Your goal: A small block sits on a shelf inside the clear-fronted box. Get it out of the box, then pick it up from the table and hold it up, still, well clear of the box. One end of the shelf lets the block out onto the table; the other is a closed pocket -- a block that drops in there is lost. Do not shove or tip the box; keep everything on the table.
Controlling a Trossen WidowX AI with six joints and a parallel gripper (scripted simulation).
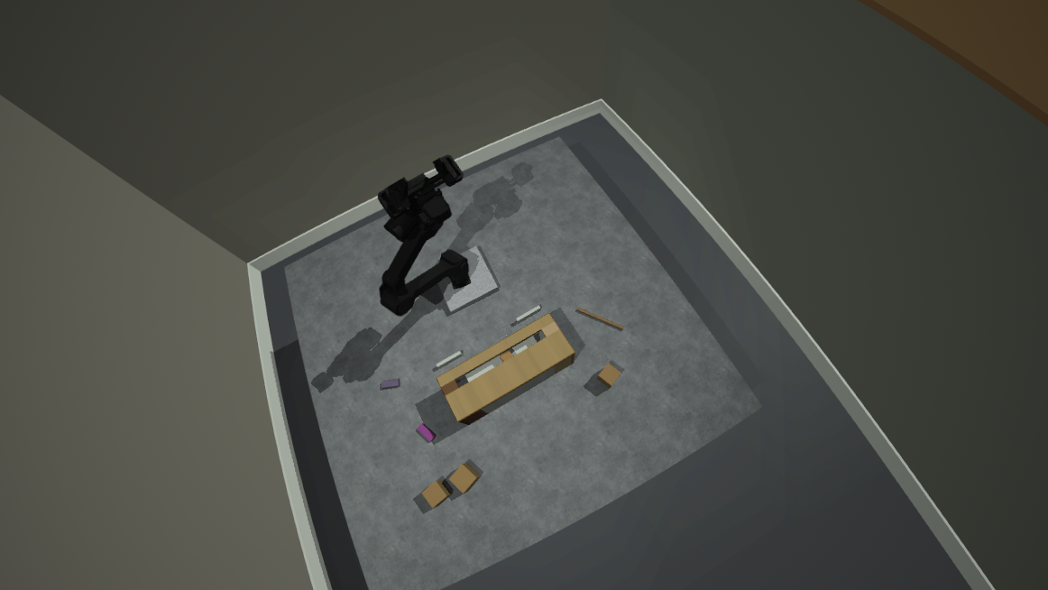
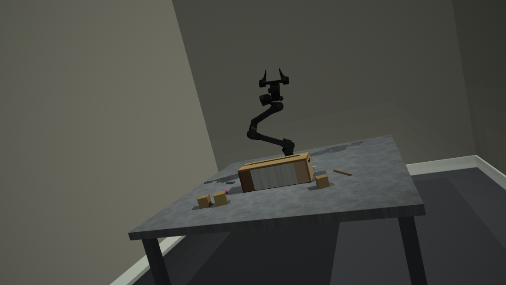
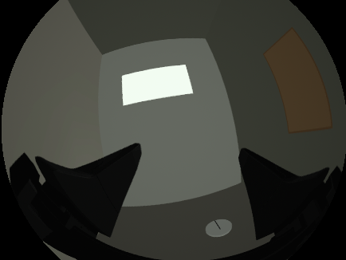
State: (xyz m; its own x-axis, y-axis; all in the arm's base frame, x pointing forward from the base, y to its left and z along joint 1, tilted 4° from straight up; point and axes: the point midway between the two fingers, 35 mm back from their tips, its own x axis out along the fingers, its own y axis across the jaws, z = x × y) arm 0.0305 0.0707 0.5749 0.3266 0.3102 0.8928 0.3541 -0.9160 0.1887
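The long wooden box stands upright on the table, with a slot along its top. A small orange-brown piece shows through the slot near mid-length and looks like the block on the shelf. The shelf's open end and pocket end cannot be told apart here. My gripper is open and empty, raised high above the table on the far side of the box, fingers pointing up. The wrist view shows only walls and ceiling beyond the fingers.
A thin brown stick and a wooden cube lie off one end of the box. Beyond the other are a purple block, a magenta piece and two cubes. White strips lie on the arm's side.
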